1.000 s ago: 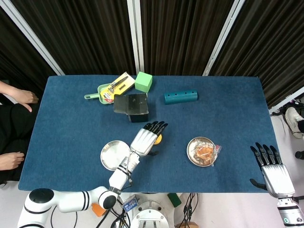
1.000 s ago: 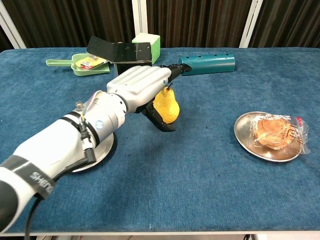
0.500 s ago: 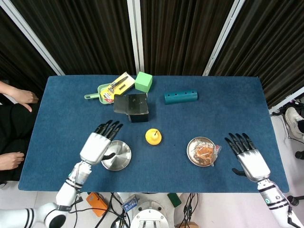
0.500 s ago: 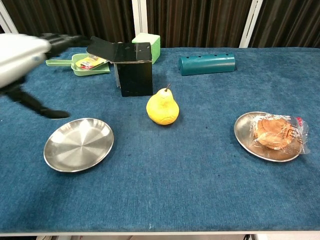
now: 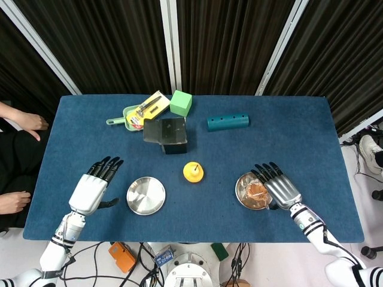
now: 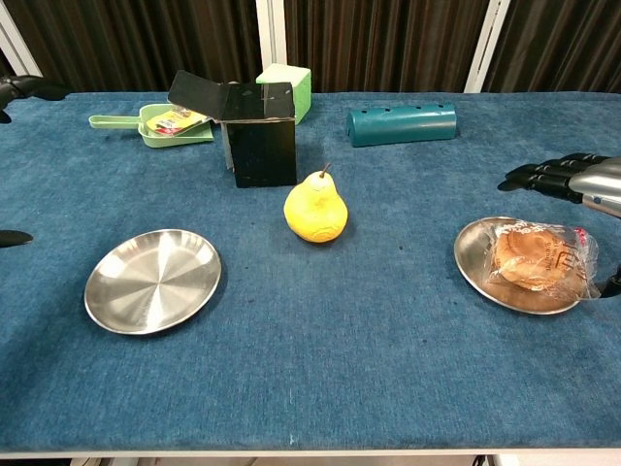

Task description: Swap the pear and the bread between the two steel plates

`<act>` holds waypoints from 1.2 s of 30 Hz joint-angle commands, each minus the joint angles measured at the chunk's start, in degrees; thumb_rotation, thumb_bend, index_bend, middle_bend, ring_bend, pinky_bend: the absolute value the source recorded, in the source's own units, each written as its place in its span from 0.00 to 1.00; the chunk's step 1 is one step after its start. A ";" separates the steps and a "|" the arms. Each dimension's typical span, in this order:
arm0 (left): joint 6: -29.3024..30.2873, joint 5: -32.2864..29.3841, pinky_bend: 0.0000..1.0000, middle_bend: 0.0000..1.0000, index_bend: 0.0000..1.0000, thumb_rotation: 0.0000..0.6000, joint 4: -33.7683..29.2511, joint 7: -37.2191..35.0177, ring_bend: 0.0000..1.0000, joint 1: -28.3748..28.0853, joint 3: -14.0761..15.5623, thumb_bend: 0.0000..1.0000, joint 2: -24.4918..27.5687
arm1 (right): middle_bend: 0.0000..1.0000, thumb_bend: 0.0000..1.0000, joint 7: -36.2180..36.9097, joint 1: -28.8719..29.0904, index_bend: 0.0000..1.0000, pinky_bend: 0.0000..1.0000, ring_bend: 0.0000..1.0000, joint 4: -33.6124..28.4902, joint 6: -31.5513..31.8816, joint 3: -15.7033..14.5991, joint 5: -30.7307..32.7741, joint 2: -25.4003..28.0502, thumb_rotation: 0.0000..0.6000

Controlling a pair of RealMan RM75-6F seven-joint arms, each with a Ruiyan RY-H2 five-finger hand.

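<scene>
The yellow pear (image 5: 192, 172) (image 6: 316, 209) stands upright on the blue cloth between the two steel plates, touched by neither hand. The left steel plate (image 5: 146, 195) (image 6: 152, 280) holds nothing. On the right steel plate (image 5: 242, 192) (image 6: 477, 264) lies the wrapped bread (image 5: 257, 191) (image 6: 539, 256). My right hand (image 5: 277, 185) (image 6: 566, 179) hovers over the bread's right side with fingers spread, holding nothing. Left of the bare plate, my left hand (image 5: 93, 188) is above the table, fingers apart and holding nothing; only its fingertips show at the chest view's left border.
A black box (image 5: 167, 134) (image 6: 257, 131) with an open flap stands behind the pear. Further back are a green cube (image 5: 181, 103), a green dustpan (image 5: 133, 115) with a yellow packet, and a teal block (image 5: 227, 122) (image 6: 402, 125). A person's hands show at the far left edge.
My left hand let go of the pear, leaving it on the cloth, and drew back to the left of the bare plate. My right hand moved in from the right to above the bread.
</scene>
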 commanded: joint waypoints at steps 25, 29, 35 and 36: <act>-0.43 0.76 0.20 0.06 0.02 1.00 0.35 -1.83 0.06 2.44 -2.08 0.01 1.01 | 0.52 0.40 -1.99 3.15 0.72 0.64 0.54 1.09 0.58 -1.54 4.49 -2.36 1.00; 0.11 1.17 0.20 0.06 0.02 1.00 0.15 -2.12 0.06 2.90 -2.29 0.01 1.38 | 0.54 0.41 -0.79 2.47 0.75 0.66 0.57 1.12 4.00 -1.40 2.67 -2.58 1.00; 2.75 2.92 0.20 0.06 0.02 1.00 -0.48 -3.18 0.06 4.64 -1.86 0.01 3.54 | 0.55 0.41 0.03 1.10 0.75 0.67 0.57 -2.65 11.02 -1.73 -3.12 -1.02 1.00; 3.56 3.21 0.20 0.06 0.02 1.00 -0.48 -3.52 0.06 5.21 -1.72 0.01 4.18 | 0.55 0.41 -0.29 1.24 0.75 0.67 0.57 -4.10 11.51 -1.89 -4.25 -0.65 1.00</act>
